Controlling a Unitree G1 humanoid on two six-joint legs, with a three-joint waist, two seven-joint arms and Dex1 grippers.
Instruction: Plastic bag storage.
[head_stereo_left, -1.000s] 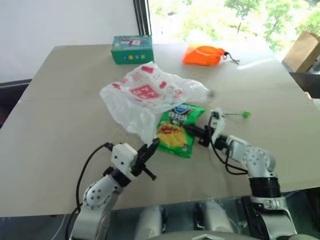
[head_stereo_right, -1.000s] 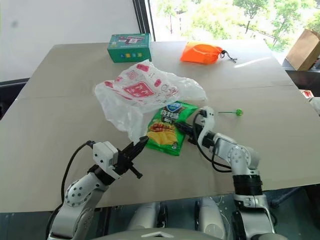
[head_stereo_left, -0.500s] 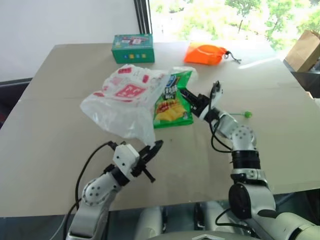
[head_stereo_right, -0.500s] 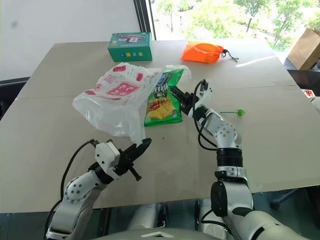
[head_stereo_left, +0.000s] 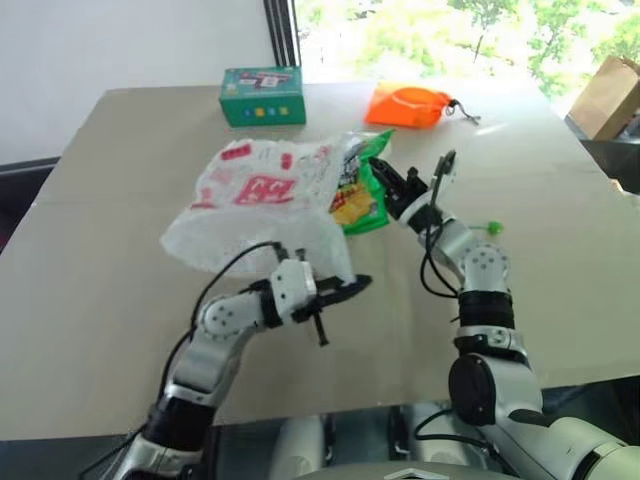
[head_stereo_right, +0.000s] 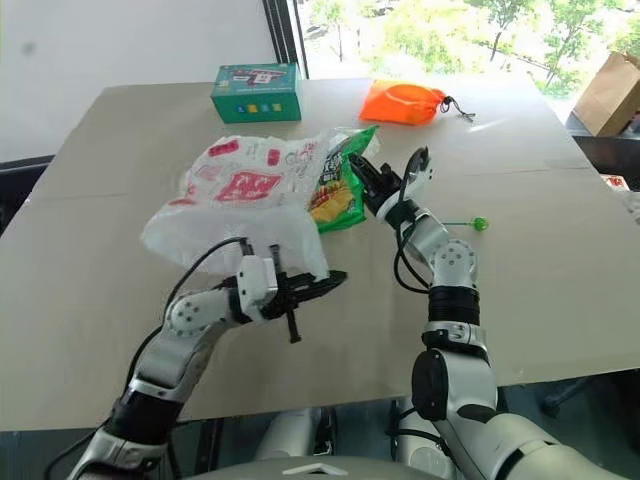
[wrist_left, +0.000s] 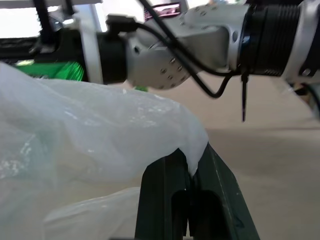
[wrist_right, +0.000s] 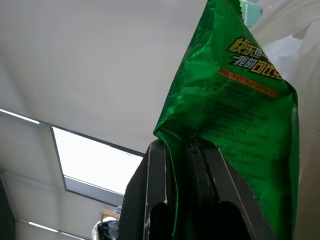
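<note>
Translucent-white plastic bag (head_stereo_left: 262, 195) with red print hung raised over the tan counter (head_stereo_left: 110, 290) — its low corner pinched in the left tool (wrist_left: 192, 172), fingers together on the film. Right tool (wrist_right: 190, 150) was clamped on the edge of a glossy green chip packet (head_stereo_left: 358, 190), held up with its left part inside the bag's open right side. Green box (head_stereo_left: 263, 96) and orange drawstring pouch (head_stereo_left: 408, 106) sat at the far edge; a green lollipop (head_stereo_left: 490, 228) lay near the right arm.
</note>
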